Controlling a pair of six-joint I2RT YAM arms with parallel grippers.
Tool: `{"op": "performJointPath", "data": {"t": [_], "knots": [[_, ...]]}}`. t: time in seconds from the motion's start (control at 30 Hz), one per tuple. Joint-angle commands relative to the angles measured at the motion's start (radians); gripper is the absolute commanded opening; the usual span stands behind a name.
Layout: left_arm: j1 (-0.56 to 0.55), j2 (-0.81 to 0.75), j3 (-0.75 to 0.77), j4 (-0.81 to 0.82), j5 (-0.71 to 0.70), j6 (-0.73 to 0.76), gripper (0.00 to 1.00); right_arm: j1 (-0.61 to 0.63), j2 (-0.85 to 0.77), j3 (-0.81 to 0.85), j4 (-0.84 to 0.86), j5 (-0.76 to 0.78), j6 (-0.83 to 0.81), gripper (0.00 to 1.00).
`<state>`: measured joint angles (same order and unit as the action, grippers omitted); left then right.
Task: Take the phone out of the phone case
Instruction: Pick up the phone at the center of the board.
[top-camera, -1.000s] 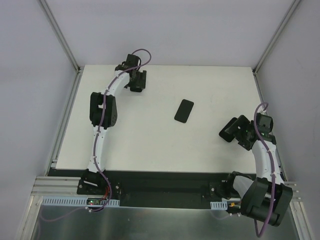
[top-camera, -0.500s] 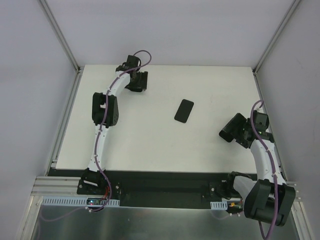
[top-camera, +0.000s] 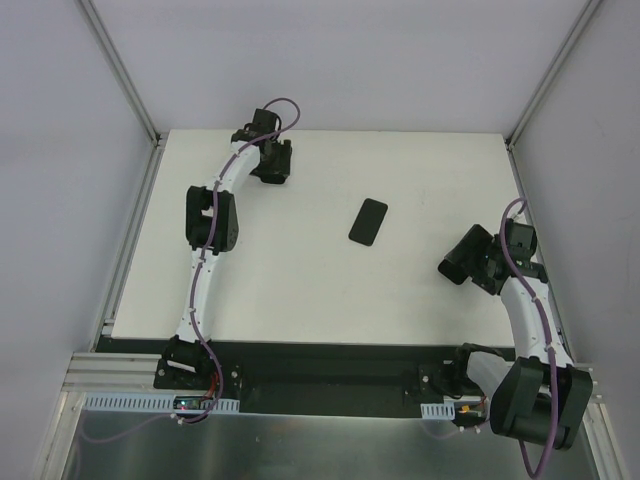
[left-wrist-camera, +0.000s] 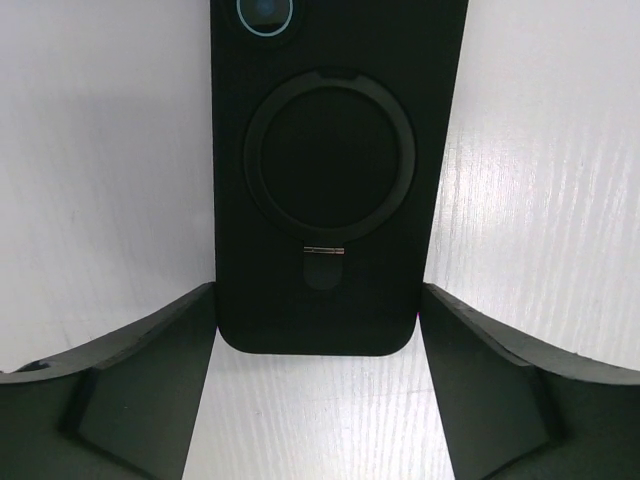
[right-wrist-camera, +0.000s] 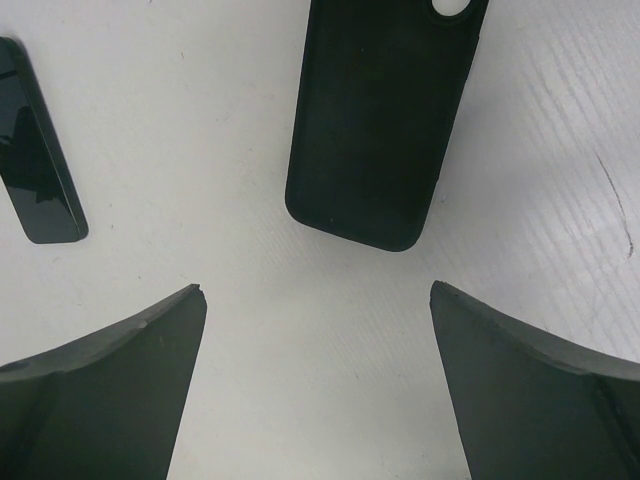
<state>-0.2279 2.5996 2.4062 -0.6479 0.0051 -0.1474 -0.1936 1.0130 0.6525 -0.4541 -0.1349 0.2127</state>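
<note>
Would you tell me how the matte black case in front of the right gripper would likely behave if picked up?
The case looks empty, since white table shows through its corner cutout, so it is probably light and may flex. Its matte surface should resist slipping when gripped. Lying flat, it would likely slide rather than tip.

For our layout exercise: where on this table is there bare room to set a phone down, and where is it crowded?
Free: the wide near half of the table between both arms, and the far right corner. Crowded: the left gripper over a cased phone, the right gripper, the black slab mid-table.
</note>
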Motion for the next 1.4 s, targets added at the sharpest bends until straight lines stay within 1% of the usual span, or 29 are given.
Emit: {"op": "performJointPath", "data": {"t": [0.0,0.07,0.1,0.17,0.2,0.23,0.27,0.33,0.43,0.53,0.57,0.6,0.63,0.67,0.73,0.77,0.8,0.87,0.93,0.97,1.07,1.13,1.17,1.2,1.27,1.3,1.37], "knots": [[0.002,0.007,0.011,-0.053,-0.04,-0.05,0.71,0.006,0.01,0.033,0.011,0.012,0.017,0.96],[0.002,-0.001,-0.013,-0.058,-0.037,-0.06,0.64,0.008,0.016,0.033,0.015,0.009,0.017,0.96],[0.001,-0.013,-0.024,-0.058,-0.036,-0.067,0.56,0.01,0.018,0.033,0.018,0.006,0.02,0.96],[-0.002,-0.029,-0.053,-0.056,-0.036,-0.073,0.49,0.01,0.019,0.036,0.022,0.003,0.02,0.96],[-0.005,-0.048,-0.067,-0.055,-0.034,-0.087,0.43,0.011,0.021,0.036,0.022,0.001,0.022,0.96],[-0.007,-0.059,-0.076,-0.053,-0.034,-0.093,0.33,0.013,0.016,0.038,0.022,0.001,0.024,0.96],[-0.01,-0.07,-0.097,-0.05,-0.037,-0.103,0.29,0.014,0.016,0.038,0.02,0.0,0.022,0.96],[-0.025,-0.117,-0.131,-0.041,-0.06,-0.11,0.26,0.016,0.007,0.039,0.015,-0.002,0.022,0.96],[-0.053,-0.193,-0.226,-0.012,-0.105,-0.115,0.24,0.014,-0.01,0.039,0.008,-0.003,0.022,0.96],[-0.074,-0.278,-0.349,0.011,-0.145,-0.138,0.22,0.014,-0.03,0.039,-0.003,-0.003,0.02,0.96],[-0.094,-0.303,-0.427,0.019,-0.172,-0.162,0.2,0.016,-0.036,0.041,-0.006,-0.006,0.022,0.96],[-0.105,-0.349,-0.468,0.027,-0.189,-0.178,0.2,0.016,-0.048,0.039,-0.011,-0.011,0.019,0.96],[-0.111,-0.374,-0.514,0.04,-0.185,-0.196,0.2,0.016,-0.057,0.039,-0.017,-0.011,0.017,0.96],[-0.12,-0.397,-0.601,0.062,-0.182,-0.246,0.19,0.017,-0.065,0.041,-0.021,-0.014,0.017,0.96],[-0.131,-0.478,-0.707,0.108,-0.146,-0.291,0.19,0.017,-0.089,0.047,-0.046,-0.028,0.014,0.96],[-0.154,-0.507,-0.807,0.158,-0.137,-0.316,0.19,0.019,-0.097,0.052,-0.052,-0.034,0.011,0.96],[-0.168,-0.559,-0.85,0.175,-0.136,-0.323,0.19,0.023,-0.117,0.053,-0.06,-0.037,0.011,0.96],[-0.2,-0.602,-0.941,0.188,-0.145,-0.346,0.18,0.026,-0.139,0.049,-0.075,-0.031,0.026,0.96],[-0.237,-0.671,-1.004,0.203,-0.133,-0.365,0.18,0.031,-0.163,0.036,-0.064,-0.064,0.042,0.96],[-0.247,-0.718,-1.062,0.217,-0.122,-0.376,0.18,0.036,-0.171,0.033,-0.058,-0.083,0.06,0.96],[-0.283,-0.81,-1.148,0.235,-0.093,-0.389,0.17,0.088,-0.172,0.022,-0.031,-0.117,0.103,0.96],[-0.301,-0.86,-1.197,0.254,-0.08,-0.409,0.14,0.155,-0.169,0.018,-0.006,-0.108,0.138,0.96],[-0.307,-0.907,-1.255,0.267,-0.054,-0.428,0.14,0.184,-0.169,0.009,0.008,-0.089,0.158,0.96],[-0.315,-0.927,-1.283,0.287,-0.039,-0.435,0.14,0.239,-0.163,0.004,0.046,-0.083,0.203,0.96],[-0.341,-0.967,-1.343,0.309,-0.01,-0.458,0.14,0.302,-0.146,-0.001,0.081,-0.056,0.243,0.96],[-0.352,-0.975,-1.358,0.313,-0.008,-0.462,0.14,0.365,-0.12,0.001,0.113,-0.046,0.272,0.96],[-0.384,-0.998,-1.394,0.323,0.021,-0.48,0.14,0.426,-0.082,0.012,0.147,-0.031,0.303,0.96]]}}
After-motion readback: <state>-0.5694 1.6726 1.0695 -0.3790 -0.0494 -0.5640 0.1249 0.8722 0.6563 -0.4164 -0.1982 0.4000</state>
